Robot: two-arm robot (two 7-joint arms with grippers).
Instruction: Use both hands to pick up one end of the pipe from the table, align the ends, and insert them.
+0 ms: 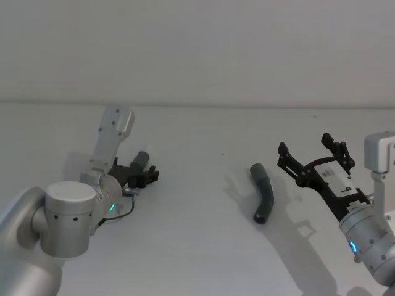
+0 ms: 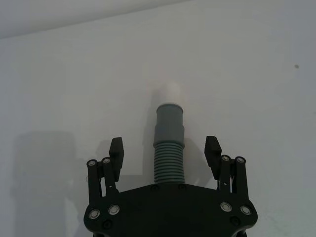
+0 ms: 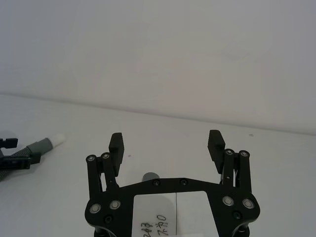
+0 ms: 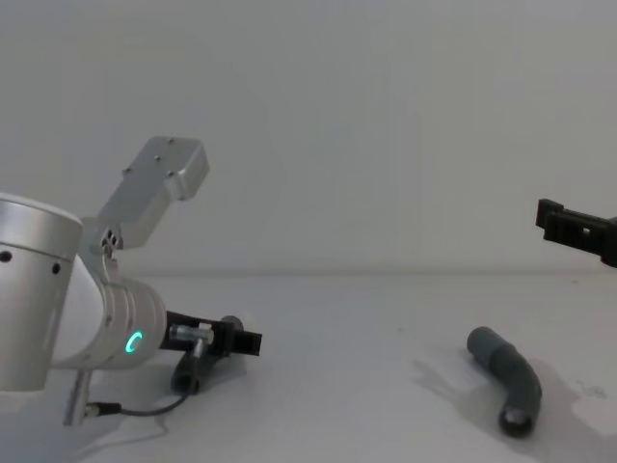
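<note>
The left pincer (image 2: 165, 146) stands open at the left of the surface (image 1: 197, 246), straddling the ribbed pipe piece (image 2: 168, 163) without touching it. The white spigot (image 2: 169, 94) juts past its fingertips. The right pincer (image 3: 166, 143) hangs open above the surface, just right of the bent pipe piece (image 1: 264, 192), which lies flat. Wide bare surface separates the pieces.

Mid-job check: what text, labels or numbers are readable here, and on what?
"203", handwritten sideways, a rough reading, on the white label on the right gripper's body.
Second handwritten scrawl beside it: too unclear to read.
No other text is visible.
</note>
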